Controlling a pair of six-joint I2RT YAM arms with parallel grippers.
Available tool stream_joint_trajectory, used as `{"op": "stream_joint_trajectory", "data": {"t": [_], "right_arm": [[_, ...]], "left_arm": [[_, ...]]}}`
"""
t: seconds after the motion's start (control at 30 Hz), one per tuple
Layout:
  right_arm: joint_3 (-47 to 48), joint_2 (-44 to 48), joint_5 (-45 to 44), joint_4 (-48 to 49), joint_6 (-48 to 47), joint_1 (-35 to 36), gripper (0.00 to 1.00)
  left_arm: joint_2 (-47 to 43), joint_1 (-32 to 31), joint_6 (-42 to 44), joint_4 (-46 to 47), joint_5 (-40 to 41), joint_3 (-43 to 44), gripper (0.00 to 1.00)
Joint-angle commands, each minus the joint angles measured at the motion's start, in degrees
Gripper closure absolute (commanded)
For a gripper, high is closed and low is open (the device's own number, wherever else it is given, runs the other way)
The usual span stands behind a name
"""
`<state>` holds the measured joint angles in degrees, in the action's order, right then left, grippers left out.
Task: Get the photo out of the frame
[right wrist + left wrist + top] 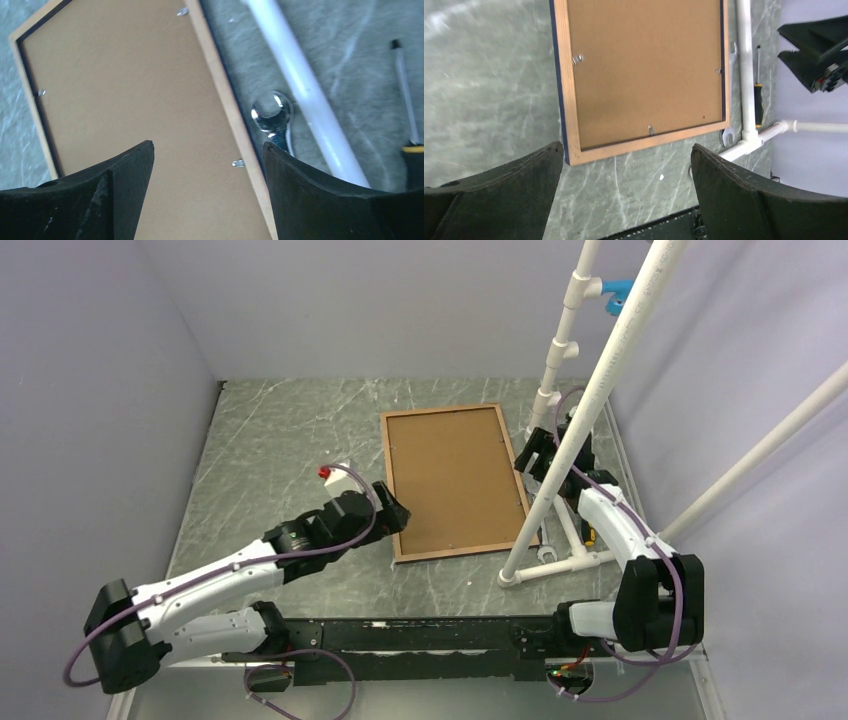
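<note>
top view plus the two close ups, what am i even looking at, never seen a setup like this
Two white robot arms are bolted at the near edge of a grey marbled table. The top view looks down from above; each close-up comes from a wrist camera, its black fingers at the bottom. A navy-rimmed picture frame lies face down, its brown back panel held by small metal tabs; the picture side is hidden. Beside it stand white plastic pipes, with a silver wrench and a screwdriver. The left gripper and right gripper are open, holding nothing.
</note>
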<state>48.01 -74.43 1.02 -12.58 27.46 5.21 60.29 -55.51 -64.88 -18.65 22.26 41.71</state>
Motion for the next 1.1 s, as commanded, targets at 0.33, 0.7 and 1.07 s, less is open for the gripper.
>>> {"op": "stream_joint_trajectory", "data": {"t": [0.33,0.7,1.07], "right_arm": [[-1.0,3.5,-23.7,-11.9,19.7,-13.7,0.26],[1.0,-2.9,-23.6,-16.8,17.8,-15.5,0.30],[0.4,-10.0,-24.5,-16.2,14.4,-16.6,0.34]], "left_arm": [[-5.7,10.1,17.1,-2.7,-7.3,4.5,0.01],[1.2,12.6,22.2,-4.0,-13.8,13.5,0.01],[8.5,14.4,25.2,-4.7,-20.7,22.1,0.01]]}}
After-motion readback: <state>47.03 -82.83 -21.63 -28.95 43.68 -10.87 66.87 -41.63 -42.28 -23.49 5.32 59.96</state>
